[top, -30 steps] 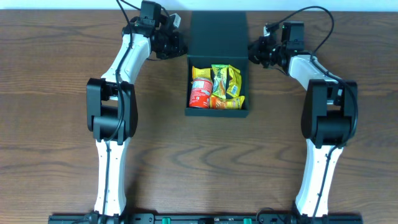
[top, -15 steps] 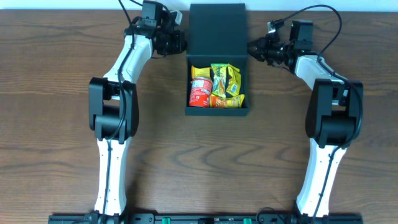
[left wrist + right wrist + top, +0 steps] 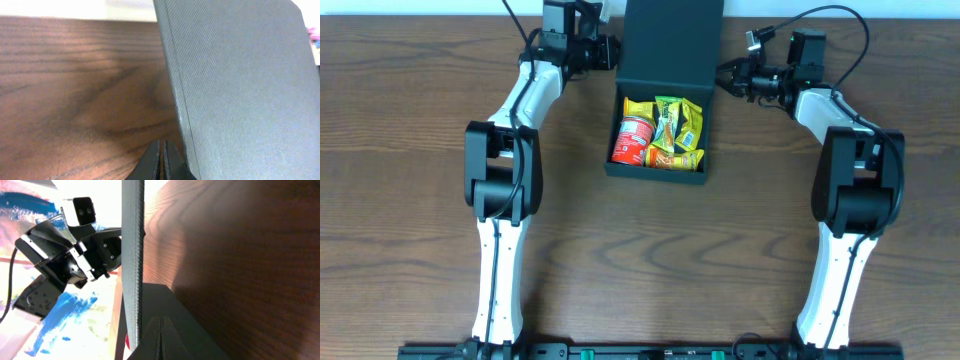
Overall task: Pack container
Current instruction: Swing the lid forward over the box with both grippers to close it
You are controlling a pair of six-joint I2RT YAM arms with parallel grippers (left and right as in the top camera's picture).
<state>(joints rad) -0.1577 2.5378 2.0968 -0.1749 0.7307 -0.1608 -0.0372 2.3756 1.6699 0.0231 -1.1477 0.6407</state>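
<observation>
The dark teal container [image 3: 655,168] sits at the back middle of the table. Its flap lid [image 3: 670,40] is raised and tilted. Inside lie a red can [image 3: 632,138] and yellow-green snack packets [image 3: 677,125]. My left gripper [image 3: 608,50] is shut and empty at the lid's left edge; the left wrist view shows its closed fingers [image 3: 161,162] beside the lid's outer face [image 3: 240,90]. My right gripper [image 3: 724,75] is shut and empty at the lid's right edge; its wrist view shows closed fingers [image 3: 161,340] next to the lid's thin edge [image 3: 132,255].
The wooden table [image 3: 420,260] stretches out in front of the container. Both arm bases stand at the near edge. The left arm's wrist [image 3: 75,250] shows beyond the lid in the right wrist view.
The lid has lifted up from lying flat. The whole container has slid and turned slightly to the left and back. Both grippers moved toward the back with the lid.
</observation>
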